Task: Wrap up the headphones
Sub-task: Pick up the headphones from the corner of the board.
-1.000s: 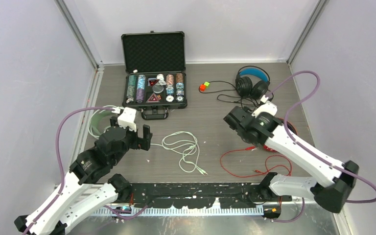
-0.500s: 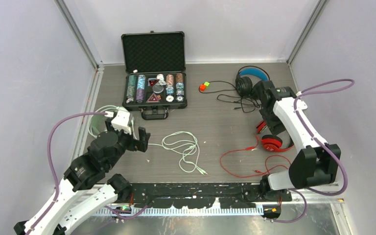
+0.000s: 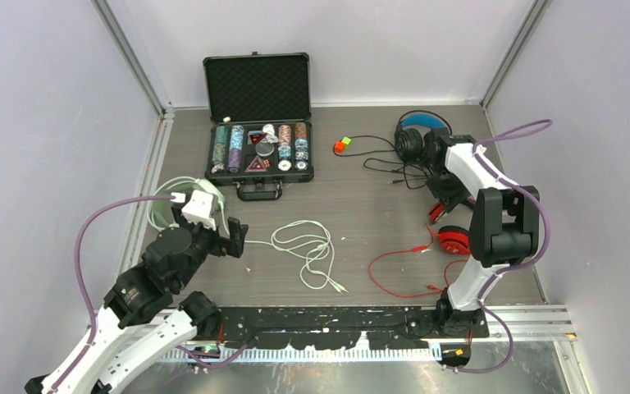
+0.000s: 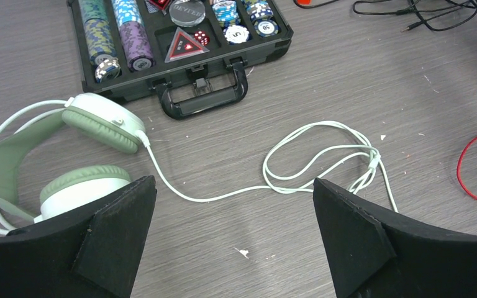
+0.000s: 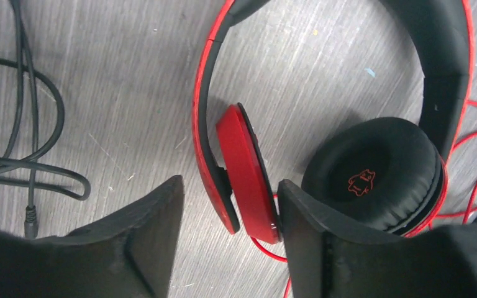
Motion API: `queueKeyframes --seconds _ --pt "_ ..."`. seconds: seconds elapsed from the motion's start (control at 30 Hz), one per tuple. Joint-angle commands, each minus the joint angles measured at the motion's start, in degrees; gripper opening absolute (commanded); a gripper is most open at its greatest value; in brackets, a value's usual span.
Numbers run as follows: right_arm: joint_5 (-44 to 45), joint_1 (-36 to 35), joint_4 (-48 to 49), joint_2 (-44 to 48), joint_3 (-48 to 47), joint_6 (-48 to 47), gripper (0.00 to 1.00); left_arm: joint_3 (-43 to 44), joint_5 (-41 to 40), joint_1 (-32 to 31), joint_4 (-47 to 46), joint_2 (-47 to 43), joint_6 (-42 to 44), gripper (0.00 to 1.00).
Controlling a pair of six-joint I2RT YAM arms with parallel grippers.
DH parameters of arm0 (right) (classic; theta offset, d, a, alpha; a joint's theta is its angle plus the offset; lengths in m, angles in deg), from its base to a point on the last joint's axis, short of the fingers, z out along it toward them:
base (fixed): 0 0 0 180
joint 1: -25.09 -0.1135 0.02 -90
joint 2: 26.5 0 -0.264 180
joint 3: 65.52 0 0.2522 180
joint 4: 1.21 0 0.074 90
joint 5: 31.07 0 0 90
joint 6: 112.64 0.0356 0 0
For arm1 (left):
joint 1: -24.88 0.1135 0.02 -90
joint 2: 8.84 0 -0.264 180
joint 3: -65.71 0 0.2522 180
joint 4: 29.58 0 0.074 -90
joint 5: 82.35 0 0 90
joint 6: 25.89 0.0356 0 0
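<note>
The right end effector (image 5: 230,186), part-open astride the red headphones (image 5: 243,162) at 3 o'clock, should centre on the cup before pinching; the left end effector (image 4: 233,182) hangs wide open, empty.

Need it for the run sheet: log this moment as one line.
left gripper: open above pale mint-green headphone cable | right gripper: open, straddling red plastic headphones' earcup

My left gripper (image 4: 230,186) hung high, jaws spread wide. My right gripper (image 5: 228,198) pointed down, elbow raised, jaws parted less.
</note>
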Motion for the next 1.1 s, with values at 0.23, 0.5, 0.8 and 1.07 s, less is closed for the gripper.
queueKeyframes --seconds 0.23,0.5,0.8,1.07 --pt "-2.2 -2.6 9.5 7.5 6.8 -16.9 0.47 -0.5 -2.7 -0.2 -3.6 0.1 1.5 1.00" --pt "-3.4 -2.5 11.9 8.0 10.5 -17.0 0.53 -0.1 -2.2 -0.2 -3.3 1.7 1.0 1.00" --pt "-3.9 -2.7 12.6 7.1 10.5 -19.6 0.45 -0.1 -3.0 -0.2 -3.1 2.1 1.2 1.00" --pt "-0.3 -6.8 10.0 16.9 12.1 -25.7 0.28 0.0 -3.3 -0.2 -3.1 2.4 1.4 1.00"
